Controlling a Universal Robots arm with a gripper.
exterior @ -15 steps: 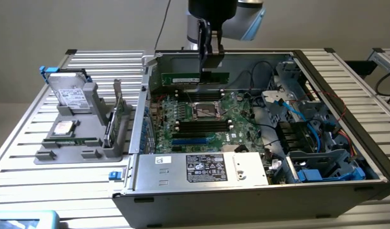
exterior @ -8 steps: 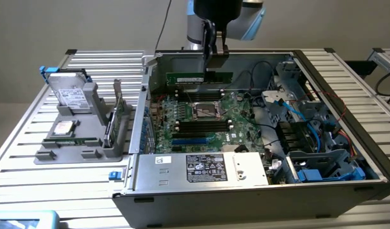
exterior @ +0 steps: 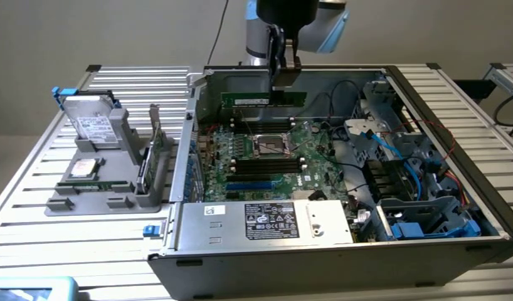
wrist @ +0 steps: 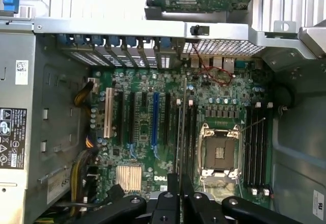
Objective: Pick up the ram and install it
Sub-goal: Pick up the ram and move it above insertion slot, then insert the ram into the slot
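1. Firmly, the black gripper (exterior: 283, 80) pinches the ram (exterior: 249, 99), a slim flat green stick, by its top edge.
2. Directly below the gripper lies the green motherboard (exterior: 315, 157), with long black slots, inside the open grey steel case (exterior: 323, 269).

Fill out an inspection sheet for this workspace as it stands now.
Surface: slatted aluminium table carrying an open computer case.
Job's things: ram held level over the motherboard, above its memory slots.
Clutter: hard drive and expansion card standing in a grey holder.
Grippers: gripper shut on the ram.
Cables: blue cable and dark wiring inside the case.
Surroundings: plain wall.
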